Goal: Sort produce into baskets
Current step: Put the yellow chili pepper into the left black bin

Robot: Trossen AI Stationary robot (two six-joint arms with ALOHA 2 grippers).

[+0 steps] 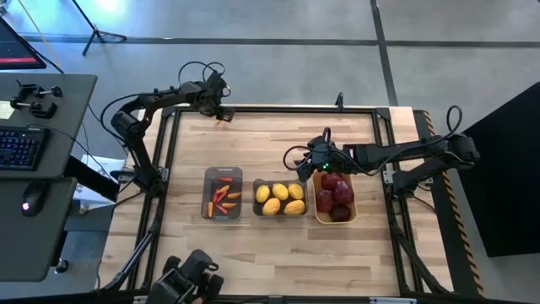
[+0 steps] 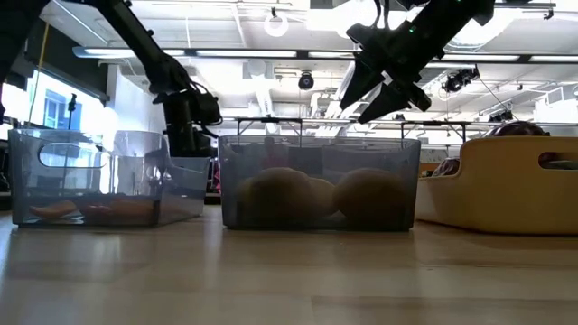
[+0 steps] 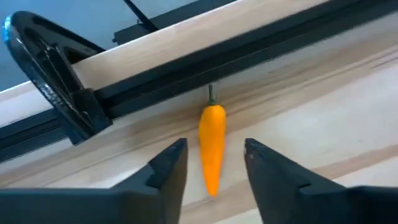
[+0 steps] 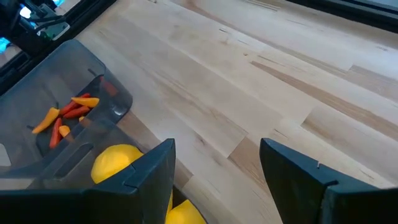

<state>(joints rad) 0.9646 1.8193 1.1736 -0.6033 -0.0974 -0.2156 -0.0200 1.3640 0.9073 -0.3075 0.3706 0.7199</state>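
Lemons [image 1: 280, 199] in middle basket [image 1: 279, 181]

Orange pepper [image 3: 212, 146], yellow lemons [image 1: 279, 198], dark red apples [image 1: 334, 196], orange-yellow bin [image 1: 321, 216].

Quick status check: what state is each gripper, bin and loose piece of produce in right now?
Left gripper: open, straddling an orange pepper lying on the table by the far rail.
Right gripper: open, empty, above the bins.
Left grey bin: holds peppers.
Middle grey bin: holds lemons.
Orange-yellow bin: holds apples.
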